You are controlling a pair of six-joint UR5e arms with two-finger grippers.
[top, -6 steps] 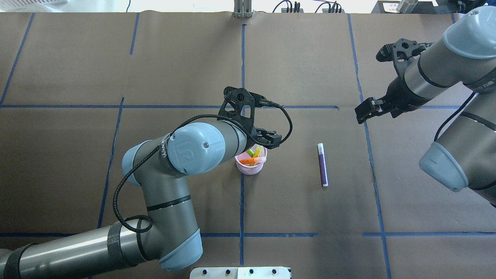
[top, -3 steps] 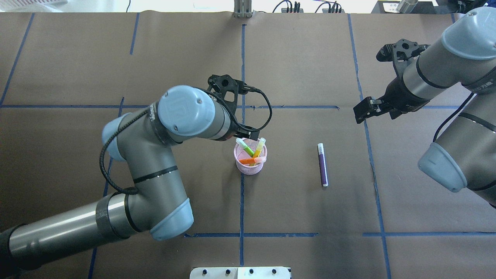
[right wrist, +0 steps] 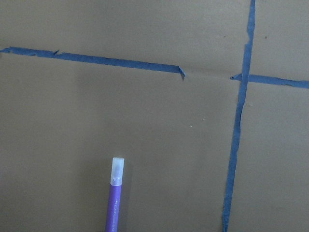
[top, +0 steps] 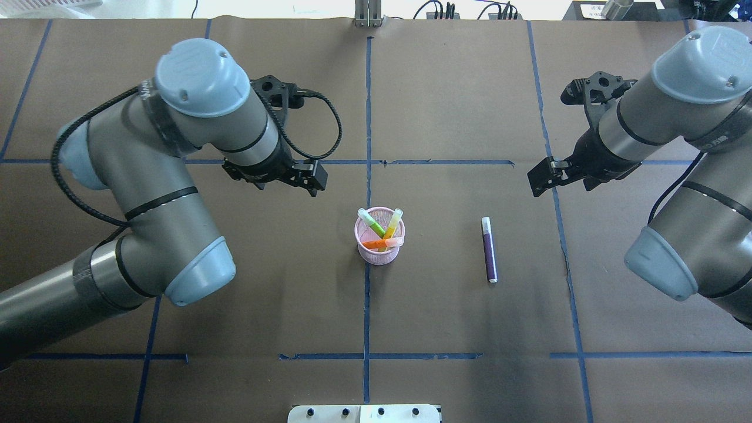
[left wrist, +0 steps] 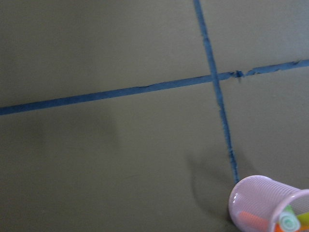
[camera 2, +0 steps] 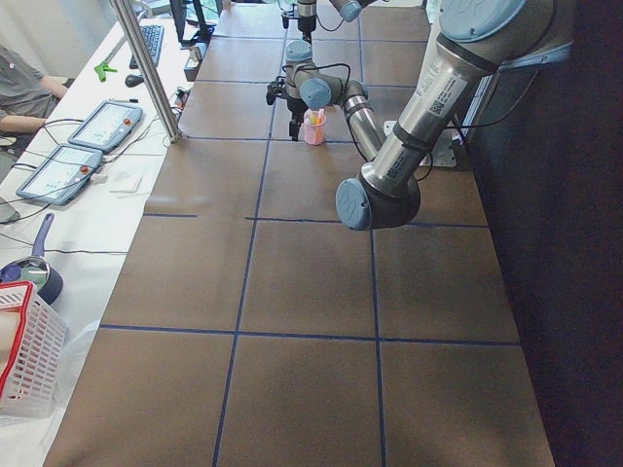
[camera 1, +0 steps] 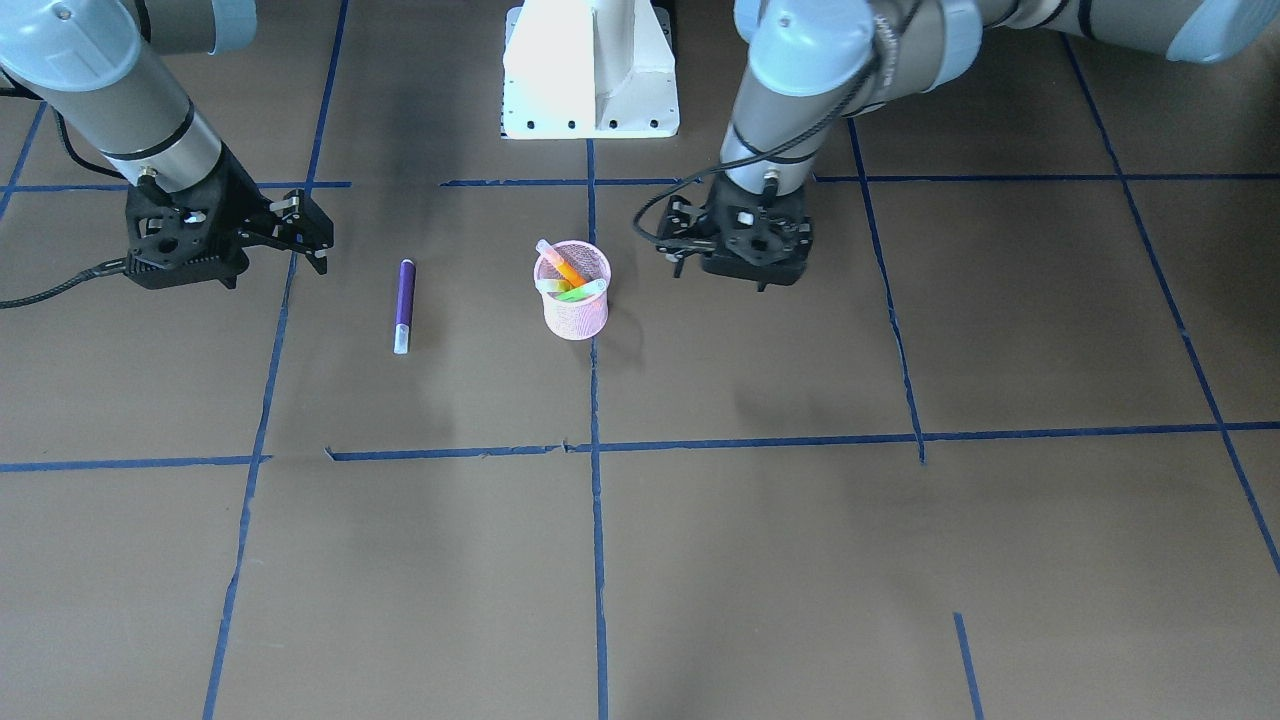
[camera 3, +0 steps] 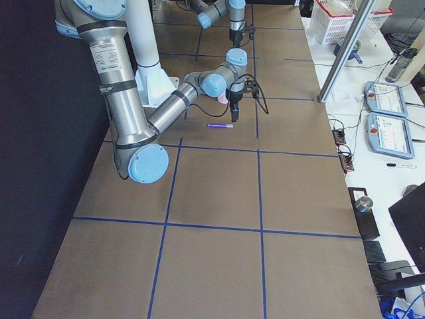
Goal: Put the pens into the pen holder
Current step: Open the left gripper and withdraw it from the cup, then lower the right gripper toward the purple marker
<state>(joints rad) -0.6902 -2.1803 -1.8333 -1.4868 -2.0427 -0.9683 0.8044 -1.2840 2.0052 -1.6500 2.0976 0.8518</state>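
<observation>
Though three pens (top: 392,225) in one holder (top: 379,258), one purple pen (top: 489,252) apart (right pincer (top: 538,181) wide, left pincer (top: 315,177) unclear)

Light falls evenly and diffusely from above, so the brown worktop (top: 446,106) shows no glare. Shadows are soft. The pen holder (camera 1: 572,315) casts only a faint smudge beside it, and broader dim patches lie along the robot's edge of the worktop. The white base plate (camera 1: 590,70) there is overexposed. Both wrist views are dim. The left one has a greenish cast and soft focus, while the purple pen (right wrist: 114,208) looks fairly sharp.
</observation>
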